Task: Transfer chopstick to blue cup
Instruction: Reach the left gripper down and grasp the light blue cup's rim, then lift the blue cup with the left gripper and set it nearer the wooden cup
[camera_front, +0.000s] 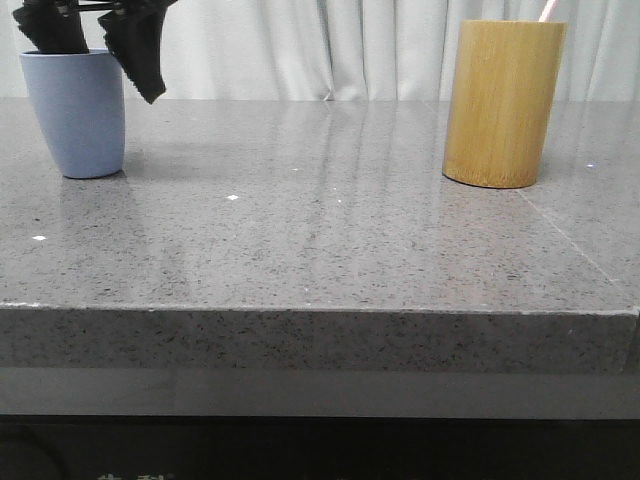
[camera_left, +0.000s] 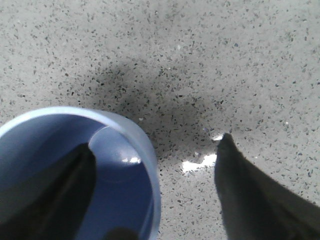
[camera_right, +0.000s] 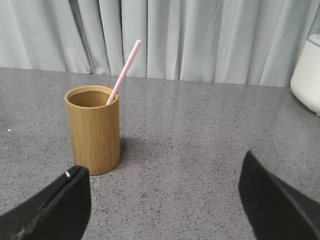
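Observation:
The blue cup (camera_front: 77, 112) stands at the far left of the grey table; in the left wrist view (camera_left: 131, 135) I look down into it and it holds nothing. My left gripper (camera_front: 105, 45) hangs open over its rim, one finger above the cup's inside, the other (camera_left: 250, 195) outside it. A pale pink chopstick (camera_right: 125, 70) leans in the tan bamboo holder (camera_right: 93, 130); in the front view only its tip (camera_front: 547, 10) shows above the holder (camera_front: 500, 100). My right gripper (camera_right: 162, 197) is open and empty, low over the table, short of the holder.
Grey speckled stone table (camera_front: 320, 230) with its front edge near the camera. White curtains hang behind. A white rounded object (camera_right: 307, 75) stands at the edge of the right wrist view.

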